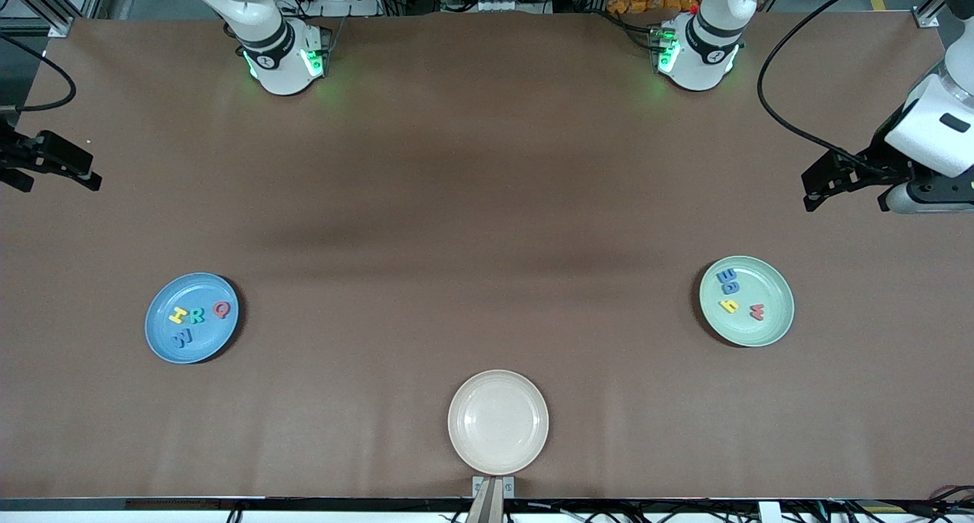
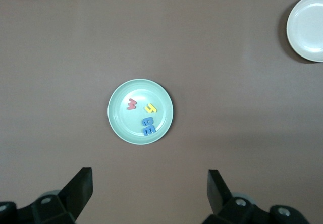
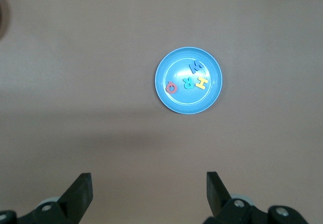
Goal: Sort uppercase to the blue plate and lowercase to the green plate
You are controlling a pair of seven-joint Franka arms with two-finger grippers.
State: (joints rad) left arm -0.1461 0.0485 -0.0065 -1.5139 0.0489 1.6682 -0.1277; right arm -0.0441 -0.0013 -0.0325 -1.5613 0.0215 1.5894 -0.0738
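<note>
Foam uppercase (image 1: 195, 319) letters are seen lying in the blue plate (image 1: 163, 346) and the lowercase (image 1: 736, 294) in the green plate (image 1: 776, 325); sorting is judged complete. The left gripper (image 1: 818, 190) and right gripper (image 1: 85, 174) hang with fingers apart, empty, above the table's ends. Only a careless descent could scatter the light letters.

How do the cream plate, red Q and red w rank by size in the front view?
1. Cream plate, by far the largest.
2. Red Q.
3. Red w, slightly smaller than the Q.
</note>
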